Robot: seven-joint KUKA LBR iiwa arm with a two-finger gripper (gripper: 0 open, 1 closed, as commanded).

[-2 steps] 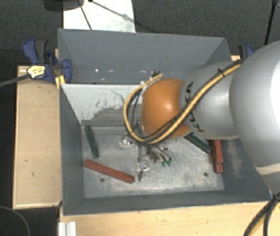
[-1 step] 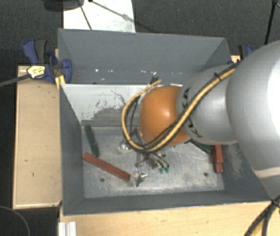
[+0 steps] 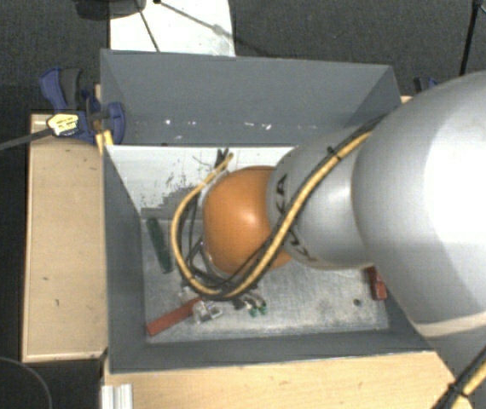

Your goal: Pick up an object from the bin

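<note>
Orange cover (image 3: 234,220) low in the grey bin (image 3: 128,254), near a red stick (image 3: 171,319), beside a green strip (image 3: 158,244). Open or closed beneath it: cannot tell.

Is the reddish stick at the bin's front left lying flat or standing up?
Lying flat. The reddish stick rests lengthwise on the bin floor near the front wall, its right end under the arm.
</note>
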